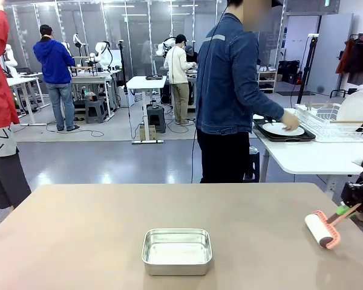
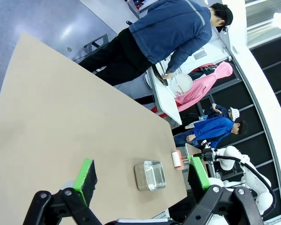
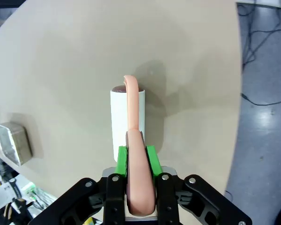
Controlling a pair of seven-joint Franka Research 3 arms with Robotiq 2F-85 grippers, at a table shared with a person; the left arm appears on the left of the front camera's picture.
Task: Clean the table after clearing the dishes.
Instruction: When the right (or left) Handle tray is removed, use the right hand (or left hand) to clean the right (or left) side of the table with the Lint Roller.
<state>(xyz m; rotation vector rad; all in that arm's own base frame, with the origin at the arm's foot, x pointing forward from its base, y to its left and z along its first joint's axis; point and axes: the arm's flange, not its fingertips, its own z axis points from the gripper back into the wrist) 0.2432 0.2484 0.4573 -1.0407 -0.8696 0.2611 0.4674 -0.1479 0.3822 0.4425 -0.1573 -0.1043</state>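
Note:
The beige table (image 1: 78, 229) spreads wide in front of me. My right gripper (image 1: 349, 210) is at its right edge, shut on the pink handle of a lint roller (image 1: 322, 229). The roller's white drum (image 3: 126, 117) hangs above the tabletop, and the green pads (image 3: 151, 159) clamp the handle in the right wrist view, where the right gripper (image 3: 136, 158) fills the bottom. My left gripper (image 2: 140, 165) hangs open high above the table with nothing between its fingers. One of the dishes, a white plate (image 1: 282, 128) on a dark tray (image 1: 302, 136), sits on the white side table under the person's hand (image 1: 290, 120).
A small steel pan (image 1: 176, 251) stands near the front middle of the table and shows as pan (image 3: 14, 140) at the left of the right wrist view. The person (image 1: 230, 90) in a denim jacket stands beyond the far edge. A wire rack (image 1: 333, 121) holds a plate.

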